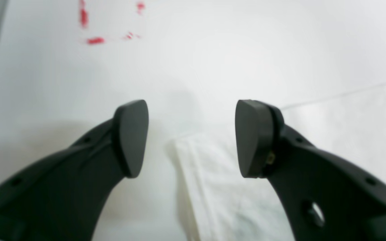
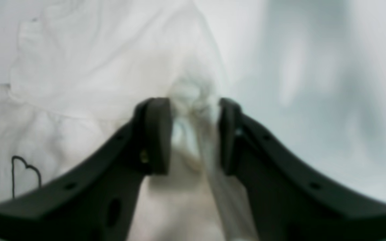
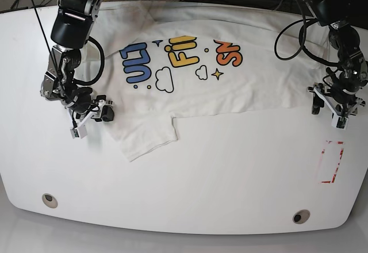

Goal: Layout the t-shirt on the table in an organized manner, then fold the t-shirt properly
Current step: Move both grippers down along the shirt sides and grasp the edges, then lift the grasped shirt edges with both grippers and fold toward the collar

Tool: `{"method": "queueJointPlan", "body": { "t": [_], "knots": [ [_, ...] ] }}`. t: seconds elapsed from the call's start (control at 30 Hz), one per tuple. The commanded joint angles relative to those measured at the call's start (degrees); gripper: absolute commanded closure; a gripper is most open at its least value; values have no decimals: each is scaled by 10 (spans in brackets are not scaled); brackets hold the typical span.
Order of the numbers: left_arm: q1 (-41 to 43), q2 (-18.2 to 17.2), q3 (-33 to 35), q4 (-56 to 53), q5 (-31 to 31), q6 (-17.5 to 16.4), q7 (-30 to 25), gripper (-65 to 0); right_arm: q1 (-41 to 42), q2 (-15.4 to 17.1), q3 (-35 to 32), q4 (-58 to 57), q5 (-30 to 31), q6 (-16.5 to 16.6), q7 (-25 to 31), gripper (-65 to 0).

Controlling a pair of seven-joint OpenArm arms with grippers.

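I see the t-shirt [image 3: 190, 75] lying spread out on the table [image 3: 190, 190], picture side up, with blue, yellow and orange letters. One sleeve points toward the front edge. My right claw [image 2: 193, 134] is at the shirt's edge and its two fingers pinch a bunch of white cloth. My left claw [image 1: 191, 137] is at the other end of the shirt, fingers wide apart, holding nothing, with a cloth edge just under it. The red tape box [image 3: 332, 162] is near it
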Motion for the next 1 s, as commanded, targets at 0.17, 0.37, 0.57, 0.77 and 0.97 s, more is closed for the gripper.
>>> {"method": "queueJointPlan", "body": {
  "t": [0.17,0.37,0.57,0.77,0.97],
  "knots": [
    [-12,-21,-3,-33,-7,1,-21,-379,1,4,0,21,-13,0,-44,-59],
    [-12,-21,-3,-64,-7,1,-39,-380,-17,3,-9,65,-13,-4,-45,0],
    [-13,-22,-2,-79,-7,1,-40,-444,-19,4,-57,75,-13,-6,-45,0],
    [-13,-22,-1,-94,-7,15,-40,-500,-23,4,-59,75,-13,-6,-45,0],
    [-13,-29,5,-101,-7,29,-40,-502,-29,4,-59,75,-13,-6,-45,0]
  ]
}}
